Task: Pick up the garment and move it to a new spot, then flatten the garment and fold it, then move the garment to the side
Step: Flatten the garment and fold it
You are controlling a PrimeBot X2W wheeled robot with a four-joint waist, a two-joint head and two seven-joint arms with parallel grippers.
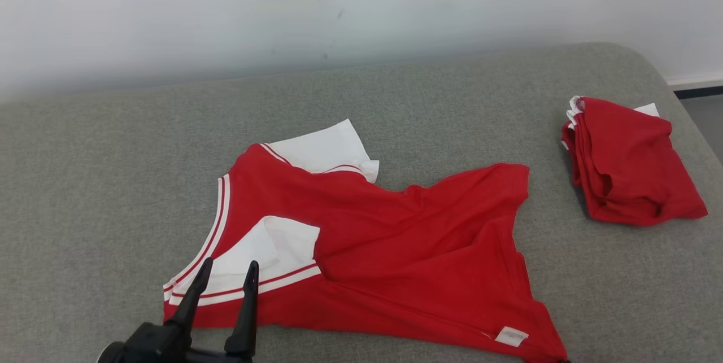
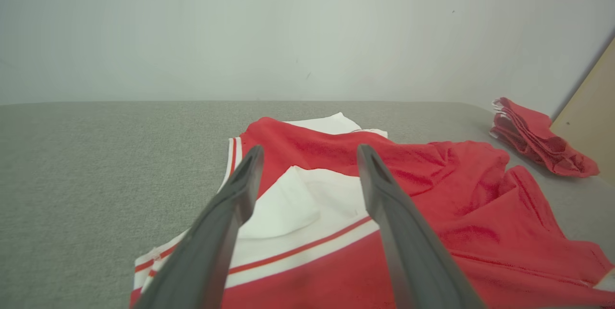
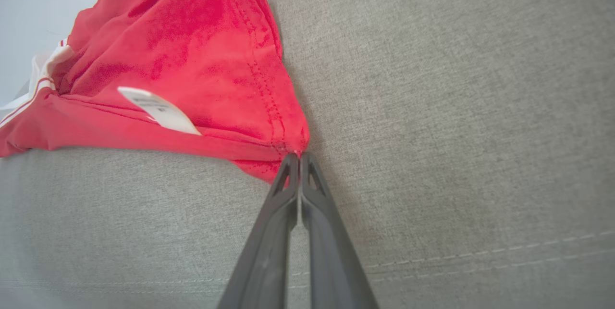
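The left end effector [image 1: 231, 263] is wide open and has nothing in it. Its two dark fingers point at the near left part of the shirt, over a white sleeve [image 1: 271, 250]. In the left wrist view, the left end effector [image 2: 310, 149] has the white sleeve and a red stripe showing between its fingers. The right end effector [image 3: 299, 156] is squeezed tight. Its tips meet right at the near right corner of the shirt's bottom edge, and they seem to pinch that corner.

There is a pale wall [image 1: 339, 7] at the far side. Under it is a wide gray padded surface [image 1: 85, 182] that holds all the clothes.

The garment [image 1: 395, 239] is a red shirt with white sleeves and red and white stripes. It lies spread out in the middle of the gray surface, but it is crumpled, with big wrinkles across the middle. Its neck end is on the left and its bottom edge is on the right.

A folded pile of red clothes [image 1: 632, 165] sits on the far right, well apart from the shirt.

A small white label [image 1: 511, 336] sticks out near the shirt's near right corner.
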